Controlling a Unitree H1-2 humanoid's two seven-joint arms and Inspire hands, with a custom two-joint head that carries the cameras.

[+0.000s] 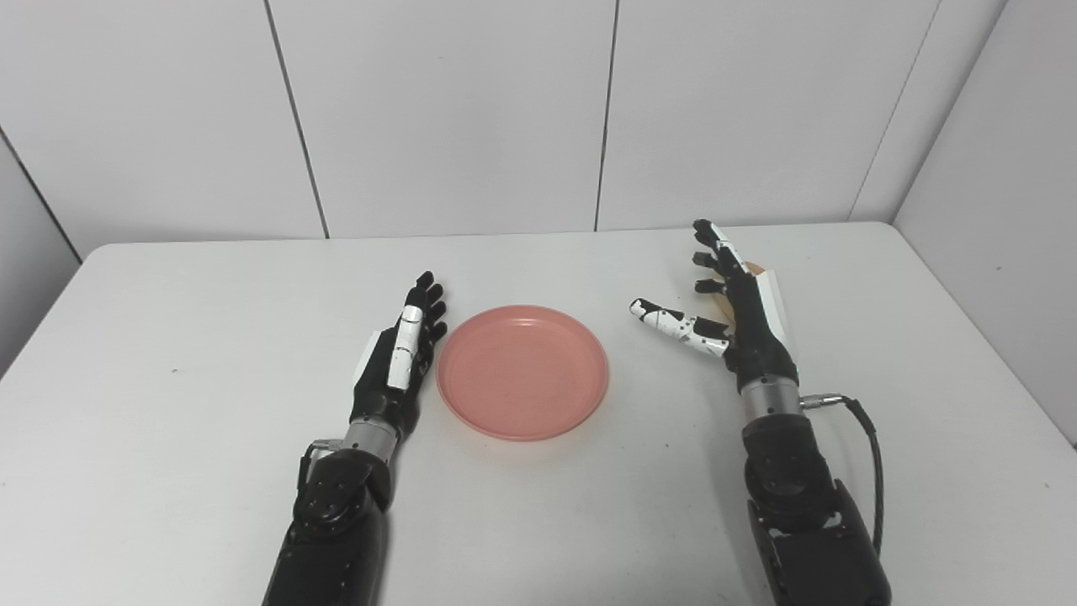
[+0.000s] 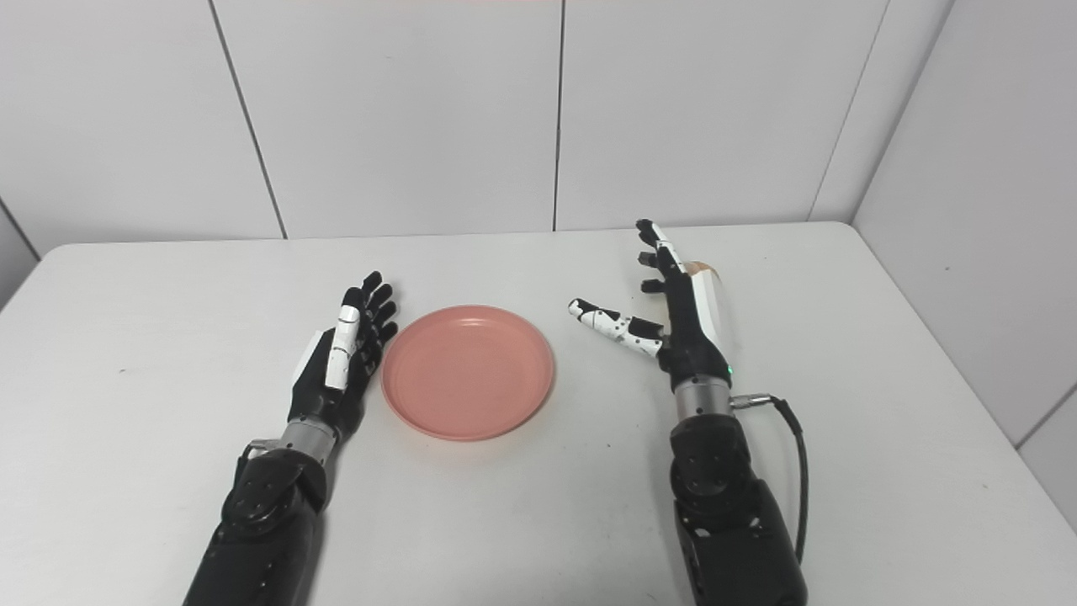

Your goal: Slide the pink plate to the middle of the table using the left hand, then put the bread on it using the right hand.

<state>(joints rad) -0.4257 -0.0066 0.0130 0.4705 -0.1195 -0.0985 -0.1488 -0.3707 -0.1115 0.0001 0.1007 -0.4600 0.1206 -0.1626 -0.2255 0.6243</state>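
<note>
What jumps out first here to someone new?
The pink plate at mid-table, empty. An open robot hand flanks it on each side: the left robot hand stands edge-on by its left rim, and the right robot hand is spread wide farther right. The bread barely peeks out behind that hand.

Light: bright, even, from overhead as I see it.
Shadows: soft, faint beneath my arms.
Glare: none on the table (image 1: 168,438).
Focus: sharp, slight graininess.
</note>
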